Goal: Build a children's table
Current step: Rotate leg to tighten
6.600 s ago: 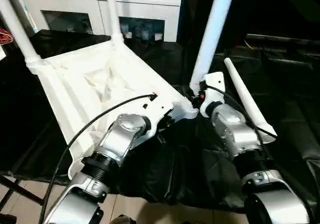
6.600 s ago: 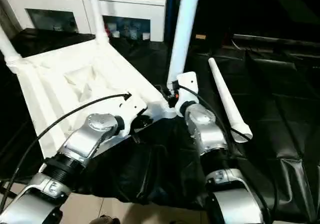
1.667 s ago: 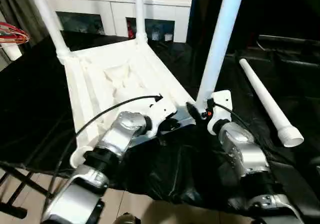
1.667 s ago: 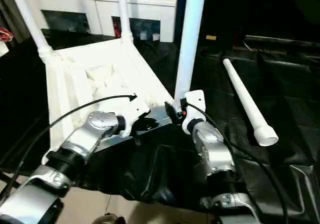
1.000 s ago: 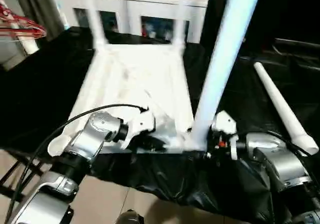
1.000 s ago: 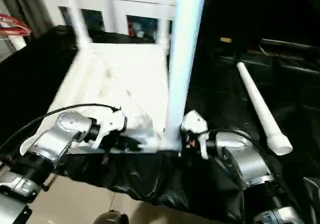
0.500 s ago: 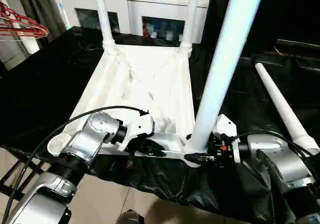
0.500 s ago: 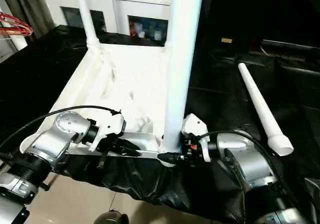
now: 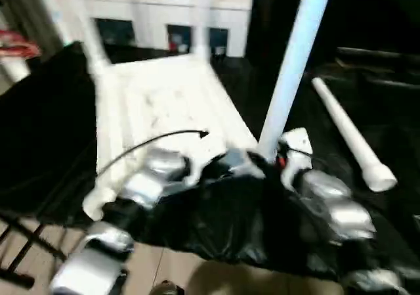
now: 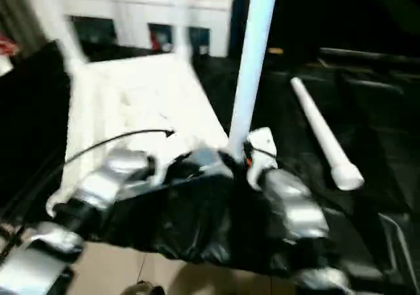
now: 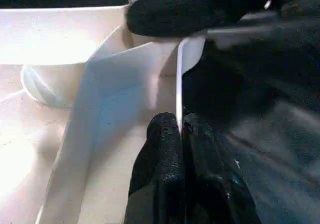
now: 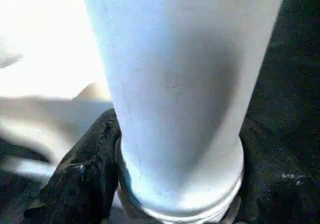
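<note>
The children's table lies upside down on black cloth, its white ribbed top [image 9: 164, 98] facing up. Two legs stand blurred at the far corners [image 9: 88, 39]. A third leg [image 9: 292, 65] stands upright in the near right corner socket. My right gripper [image 9: 266, 157] is at that leg's base, and its black fingers [image 12: 87, 169] press against both sides of the tube. My left gripper [image 11: 180, 129] is shut on the thin near edge of the top. A loose tapered leg [image 9: 344, 131] lies on the cloth to the right.
A white cabinet [image 9: 151, 19] with glass doors stands behind the work. Black cloth [image 9: 52, 111] covers the work surface, and its front edge drops to a tiled floor [image 9: 177, 269]. Something red [image 9: 16, 45] hangs at the far left.
The whole picture has shifted and blurred, so the camera is moving. My right gripper's fingers have drawn in around the leg's base. The left gripper still holds the top's edge.
</note>
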You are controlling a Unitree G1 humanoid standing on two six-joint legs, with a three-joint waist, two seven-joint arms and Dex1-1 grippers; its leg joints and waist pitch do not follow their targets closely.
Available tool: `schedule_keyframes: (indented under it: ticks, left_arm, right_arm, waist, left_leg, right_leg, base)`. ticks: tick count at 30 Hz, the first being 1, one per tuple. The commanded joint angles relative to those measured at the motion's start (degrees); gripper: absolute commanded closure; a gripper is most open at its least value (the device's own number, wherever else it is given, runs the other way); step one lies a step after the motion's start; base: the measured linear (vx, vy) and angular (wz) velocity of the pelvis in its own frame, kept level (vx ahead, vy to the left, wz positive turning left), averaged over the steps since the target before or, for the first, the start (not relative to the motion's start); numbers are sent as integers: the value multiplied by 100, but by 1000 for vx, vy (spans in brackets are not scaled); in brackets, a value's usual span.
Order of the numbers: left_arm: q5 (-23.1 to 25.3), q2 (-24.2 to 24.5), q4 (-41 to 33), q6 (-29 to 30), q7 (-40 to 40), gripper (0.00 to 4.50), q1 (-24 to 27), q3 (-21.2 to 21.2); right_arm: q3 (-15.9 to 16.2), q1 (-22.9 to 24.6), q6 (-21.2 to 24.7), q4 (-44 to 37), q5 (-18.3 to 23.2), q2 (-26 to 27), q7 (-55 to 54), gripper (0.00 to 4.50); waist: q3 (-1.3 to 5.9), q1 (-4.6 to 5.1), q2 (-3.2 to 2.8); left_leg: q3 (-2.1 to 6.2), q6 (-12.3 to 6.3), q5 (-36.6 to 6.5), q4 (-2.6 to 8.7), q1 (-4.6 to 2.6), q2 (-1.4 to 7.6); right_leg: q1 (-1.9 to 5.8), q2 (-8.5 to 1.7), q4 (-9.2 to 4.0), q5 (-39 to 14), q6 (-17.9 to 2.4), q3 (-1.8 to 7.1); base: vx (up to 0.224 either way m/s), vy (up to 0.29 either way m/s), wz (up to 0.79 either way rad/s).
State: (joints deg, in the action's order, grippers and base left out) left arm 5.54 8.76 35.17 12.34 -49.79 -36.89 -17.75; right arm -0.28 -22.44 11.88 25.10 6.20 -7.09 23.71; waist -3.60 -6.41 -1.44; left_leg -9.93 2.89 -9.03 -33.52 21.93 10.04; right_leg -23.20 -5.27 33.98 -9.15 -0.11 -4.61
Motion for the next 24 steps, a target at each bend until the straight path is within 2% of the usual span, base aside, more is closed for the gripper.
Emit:
schedule_keyframes:
  ticks: [1,2,4,8,12,13,14,17,18,19,20,21,23,24]
  left_arm:
    - [-5,-367,-152,-154,272,450,-269,-91]
    - [8,-375,-160,-152,269,450,-262,-106]
    - [6,-381,-178,-149,237,450,-249,-122]
    - [-51,-244,-412,-96,-113,450,-114,-210]
    - [-185,-44,-561,-246,-554,450,-3,-228]
    - [-214,24,-617,-318,-690,450,30,-239]
    - [-256,103,-685,-372,-851,450,70,-249]
    - [-395,271,-837,-405,-1218,450,149,-245]
    - [-419,300,-862,-404,-1280,450,161,-243]
    - [-499,397,-929,-443,-1525,450,199,-244]
    - [-507,407,-936,-445,-1552,450,203,-244]
    - [-580,533,-974,-466,-1831,450,226,-242]
    - [-601,574,-983,-477,-1924,450,231,-239]
    - [-611,644,-972,-484,-2038,450,227,-241]
  right_arm:
    - [473,-9,-33,328,-113,456,-83,173]
    - [511,-13,-87,345,-158,467,-80,173]
    - [550,-8,-109,335,-176,477,-40,103]
    - [558,14,-39,179,-34,437,352,91]
    - [649,18,-108,67,-37,132,824,48]
    - [683,45,-63,-13,12,20,1032,48]
    - [730,87,-28,-119,62,-126,1289,48]
    - [806,219,-37,-381,182,-488,1922,48]
    - [810,242,-23,-428,210,-548,2039,48]
    - [851,328,-21,-601,277,-794,2464,48]
    - [855,337,-20,-619,284,-820,2511,48]
    - [922,426,6,-810,368,-1117,3033,48]
    - [941,446,15,-859,387,-1202,3191,48]
    - [990,477,46,-941,426,-1341,3433,48]
  waist:
    - [374,-6,32]
    - [368,1,26]
    - [372,-6,33]
    - [371,0,22]
    - [383,19,23]
    - [386,2,-17]
    - [388,4,-5]
    - [424,-71,-5]
    - [421,-99,-6]
    - [429,-100,20]
    - [439,-141,9]
    - [434,-184,1]
    - [433,-216,-1]
    - [435,-229,7]
  left_leg:
    - [174,108,-2403,463,-139,260]
    - [167,77,-2391,464,-127,263]
    - [161,26,-2351,469,-121,264]
    - [163,2,-2357,481,-106,275]
    - [153,-27,-2264,484,-95,286]
    - [150,-46,-2227,478,-104,297]
    - [142,-58,-2192,477,-101,301]
    - [108,-199,-1843,448,-102,322]
    - [88,-238,-1791,431,-125,320]
    - [90,-255,-1695,431,-102,317]
    - [93,-306,-1505,421,-77,321]
    - [85,-354,-1469,410,-81,335]
    - [77,-385,-1478,407,-87,342]
    - [83,-376,-1469,406,-87,342]
  right_leg:
    - [177,-433,-603,-3033,-672,214]
    - [178,-430,-608,-2986,-672,220]
    - [192,-425,-594,-2890,-684,228]
    - [207,-420,-569,-2745,-753,231]
    - [225,-415,-528,-2426,-860,248]
    - [223,-419,-514,-2268,-936,260]
    - [228,-409,-507,-2163,-963,263]
    - [256,-394,-417,-1436,-1196,279]
    - [234,-391,-413,-1355,-1260,284]
    - [261,-393,-393,-1284,-1287,277]
    - [295,-395,-359,-1145,-1301,270]
    - [288,-388,-352,-1090,-1313,270]
    - [271,-384,-346,-1053,-1370,270]
    - [289,-386,-345,-1069,-1366,265]
  base:
    - [0,0,0]
    - [0,0,0]
    - [0,0,0]
    - [0,0,0]
    - [0,0,0]
    - [0,0,0]
    - [0,0,0]
    - [0,0,0]
    - [0,0,0]
    - [0,0,0]
    - [0,0,0]
    - [0,0,0]
    - [0,0,0]
    - [0,0,0]
